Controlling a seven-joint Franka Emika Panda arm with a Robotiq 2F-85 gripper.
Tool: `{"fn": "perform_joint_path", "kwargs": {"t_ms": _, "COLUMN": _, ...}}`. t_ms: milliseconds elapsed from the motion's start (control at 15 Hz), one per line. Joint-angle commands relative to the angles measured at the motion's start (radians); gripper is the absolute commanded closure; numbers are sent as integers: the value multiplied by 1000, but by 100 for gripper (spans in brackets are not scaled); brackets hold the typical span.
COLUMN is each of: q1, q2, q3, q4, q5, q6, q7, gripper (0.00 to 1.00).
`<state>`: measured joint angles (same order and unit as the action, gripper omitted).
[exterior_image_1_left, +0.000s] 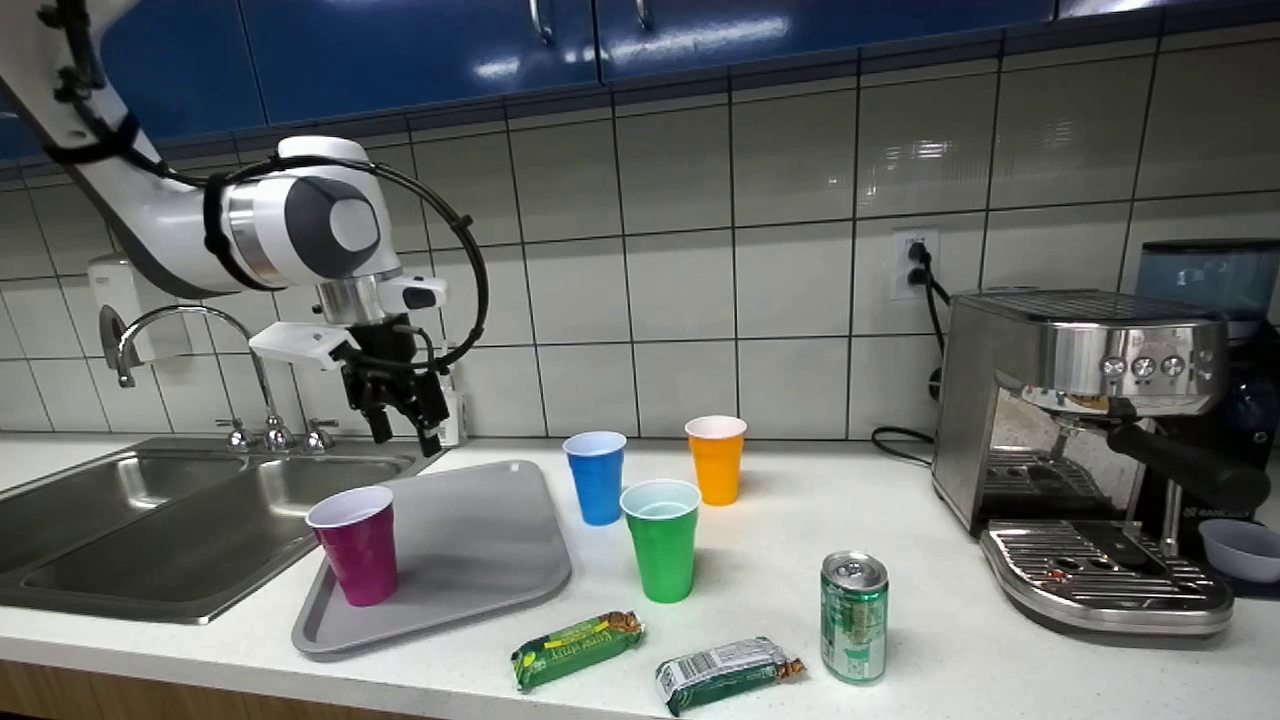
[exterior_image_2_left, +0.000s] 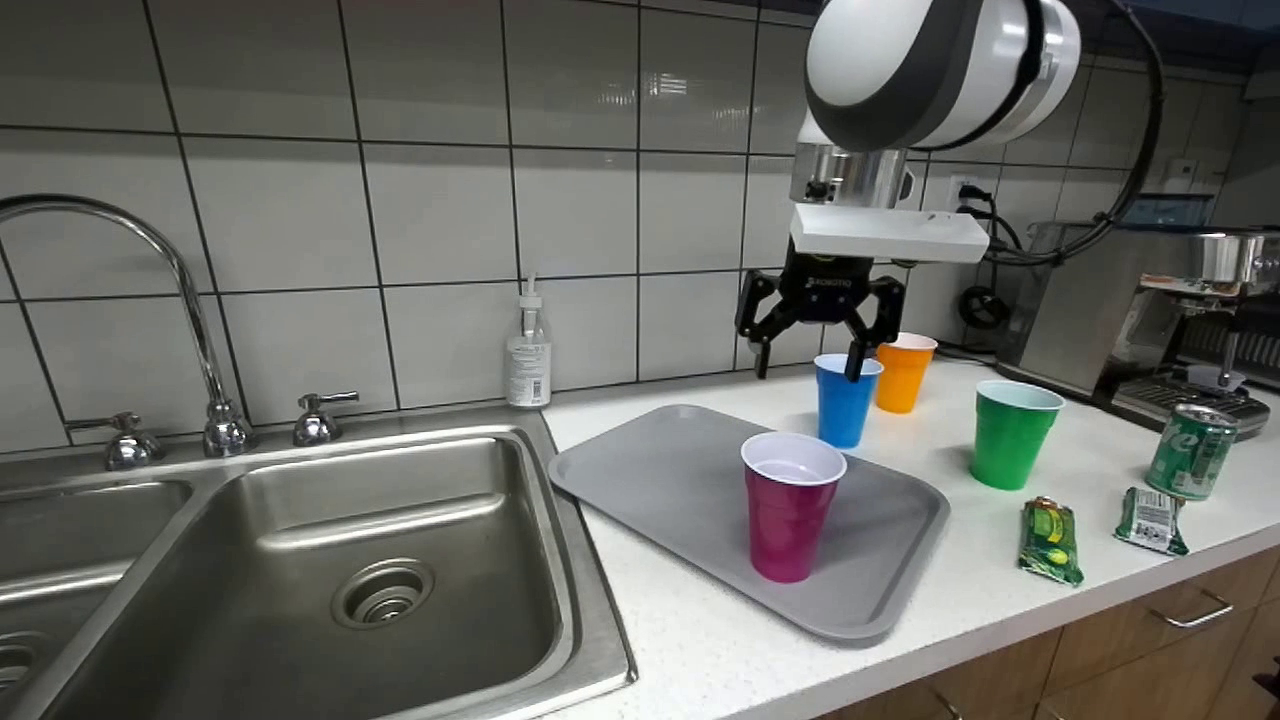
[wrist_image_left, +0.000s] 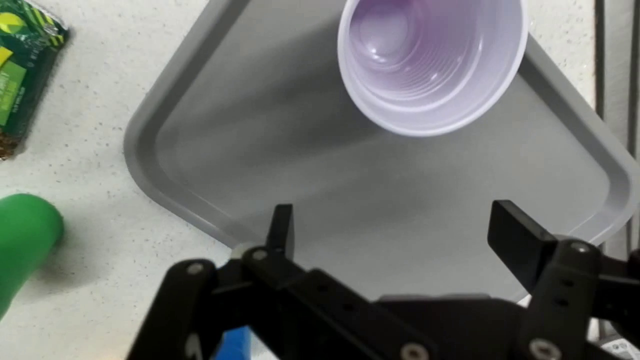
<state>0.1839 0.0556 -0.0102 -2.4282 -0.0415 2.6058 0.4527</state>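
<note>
In an exterior view, a black two-fingered gripper (exterior_image_1_left: 405, 436) on a white robot arm (exterior_image_1_left: 180, 230) is held in the air above a flat grey plastic tray (exterior_image_1_left: 490, 535), its jaws spread wide apart. On the tray, a tapered magenta plastic cup (exterior_image_1_left: 355, 550) is stood upright near the long edge facing a double-bowl stainless-steel sink (exterior_image_1_left: 205, 538). Beyond the opposite side, a blue plastic cup (exterior_image_1_left: 595, 485), a green plastic cup (exterior_image_1_left: 662, 550) and an orange plastic cup (exterior_image_1_left: 717, 465) are grouped upright on the white countertop (exterior_image_1_left: 780, 530). Nearer the front, a green-wrapped snack bar (exterior_image_1_left: 577, 651) and a green-and-white-wrapped snack bar (exterior_image_1_left: 728, 675) are laid flat beside a green-and-silver metal drink can (exterior_image_1_left: 854, 622). A boxy stainless-steel espresso machine (exterior_image_1_left: 1080, 368) is set at the far end.

In an exterior view, a clear plastic pump bottle (exterior_image_2_left: 528, 362) is placed against the tiled wall behind the sink. The blue cup's rim is partly hidden by one jaw.

In the wrist view, the black fingers (wrist_image_left: 281, 230) are seen well separated, the tray's surface framed in the gap. The magenta cup's pale lilac interior is shown farther along the tray, apart from both fingers.
</note>
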Motion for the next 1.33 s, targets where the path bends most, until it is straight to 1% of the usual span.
{"fn": "perform_joint_path", "kwargs": {"t_ms": 0, "q1": -31, "q2": -126, "q3": 46, "q4": -110, "q5": 57, "q6": -44, "q7": -109, "gripper": 0}}
{"fn": "perform_joint_path", "kwargs": {"t_ms": 333, "q1": -38, "q2": -198, "q3": 57, "q4": -208, "q5": 89, "q6": -103, "q7": -195, "gripper": 0}}
{"fn": "perform_joint_path", "kwargs": {"t_ms": 600, "q1": -61, "q2": -201, "q3": 52, "q4": -259, "q5": 65, "q6": -95, "q7": -202, "gripper": 0}}
{"fn": "perform_joint_path", "kwargs": {"t_ms": 933, "q1": -85, "q2": -160, "q3": 52, "q4": -261, "q5": 58, "q6": -70, "q7": -195, "gripper": 0}}
{"fn": "perform_joint_path", "kwargs": {"t_ms": 1267, "q1": -81, "q2": -113, "q3": 59, "q4": -233, "q5": 67, "q6": -61, "q7": -194, "gripper": 0}}
